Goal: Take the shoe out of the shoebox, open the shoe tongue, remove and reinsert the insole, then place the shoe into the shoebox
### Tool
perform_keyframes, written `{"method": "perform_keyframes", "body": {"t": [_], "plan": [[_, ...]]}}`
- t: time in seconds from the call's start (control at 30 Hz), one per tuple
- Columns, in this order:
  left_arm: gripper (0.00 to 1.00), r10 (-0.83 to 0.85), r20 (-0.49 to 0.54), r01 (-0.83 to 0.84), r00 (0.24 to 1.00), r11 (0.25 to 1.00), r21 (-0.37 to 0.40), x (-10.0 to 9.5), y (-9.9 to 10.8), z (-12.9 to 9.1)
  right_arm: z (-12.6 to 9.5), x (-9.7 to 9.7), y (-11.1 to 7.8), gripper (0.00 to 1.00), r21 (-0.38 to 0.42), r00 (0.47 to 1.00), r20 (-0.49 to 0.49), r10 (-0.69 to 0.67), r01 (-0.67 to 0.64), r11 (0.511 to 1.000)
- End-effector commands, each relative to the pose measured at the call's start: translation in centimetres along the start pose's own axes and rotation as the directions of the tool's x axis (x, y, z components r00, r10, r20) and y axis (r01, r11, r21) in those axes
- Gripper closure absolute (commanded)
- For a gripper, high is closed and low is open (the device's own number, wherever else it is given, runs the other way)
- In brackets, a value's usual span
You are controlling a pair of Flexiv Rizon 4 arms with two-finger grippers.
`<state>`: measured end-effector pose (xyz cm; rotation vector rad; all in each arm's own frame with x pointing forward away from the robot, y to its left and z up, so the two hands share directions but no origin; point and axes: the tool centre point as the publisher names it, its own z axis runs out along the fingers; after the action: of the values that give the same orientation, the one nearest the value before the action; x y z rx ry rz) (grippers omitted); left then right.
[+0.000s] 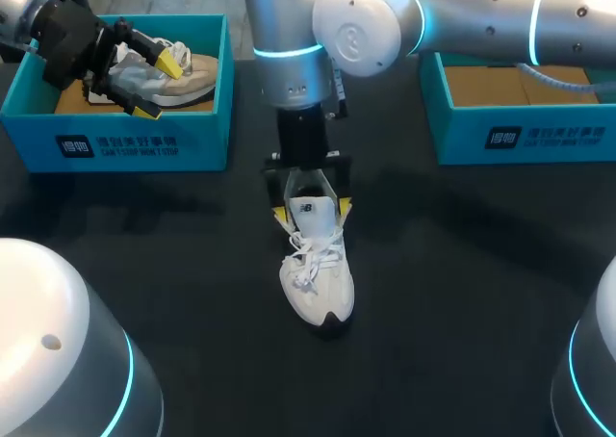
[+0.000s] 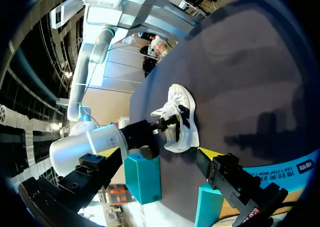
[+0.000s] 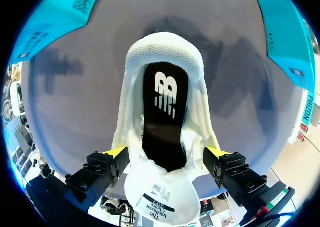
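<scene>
The white sneaker (image 1: pixel 318 283) is lying on the black table (image 1: pixel 462 293) near its middle, toe pointing to 6 o'clock and its black insole (image 3: pixel 165 117) showing, while the right gripper (image 1: pixel 312 212) is clamping its heel end, one yellow tip pressing each side. At 10 o'clock the left gripper (image 1: pixel 159 86) is hovering spread wide and holding nothing over a teal shoebox (image 1: pixel 125 143) containing another sneaker (image 1: pixel 192 79). A second teal shoebox (image 1: pixel 520 134) is sitting at 2 o'clock.
</scene>
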<state>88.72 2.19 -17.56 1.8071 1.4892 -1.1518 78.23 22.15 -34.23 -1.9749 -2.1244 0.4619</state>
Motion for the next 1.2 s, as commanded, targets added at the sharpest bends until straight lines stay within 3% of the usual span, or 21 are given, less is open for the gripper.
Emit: {"method": "perform_keyframes", "body": {"t": [0.03,0.47,0.93,1.03,1.1,1.2], "plan": [[0.00,0.001,-0.004,-0.001,1.000,1.000,-0.002,0.0,-0.1,0.0,-0.5,-0.1,-0.8,0.00,-0.018,1.000,-0.008,0.003,-0.003,1.000],[0.00,0.001,-0.004,-0.001,1.000,1.000,-0.002,0.0,-0.1,0.0,-0.9,0.0,-2.9,0.00,0.003,0.999,0.011,0.036,-0.036,0.999],[0.00,0.001,-0.004,-0.001,1.000,1.000,-0.002,0.0,-0.1,0.0,-1.9,0.9,-7.8,0.00,-0.008,0.993,0.000,0.118,-0.118,0.993],[0.00,0.001,-0.004,-0.001,1.000,1.000,-0.002,0.0,-0.1,0.0,-1.5,1.1,-8.3,0.52,-0.005,0.991,-0.008,0.131,-0.131,0.991],[0.00,0.001,-0.004,-0.001,1.000,1.000,-0.002,0.0,-0.1,0.0,-1.3,1.2,-8.4,0.60,-0.002,0.990,-0.012,0.137,-0.137,0.991],[0.00,0.001,-0.004,-0.001,1.000,1.000,-0.002,0.0,-0.1,0.0,-1.2,1.3,-8.4,0.62,-0.004,0.990,-0.014,0.142,-0.142,0.990]]}}
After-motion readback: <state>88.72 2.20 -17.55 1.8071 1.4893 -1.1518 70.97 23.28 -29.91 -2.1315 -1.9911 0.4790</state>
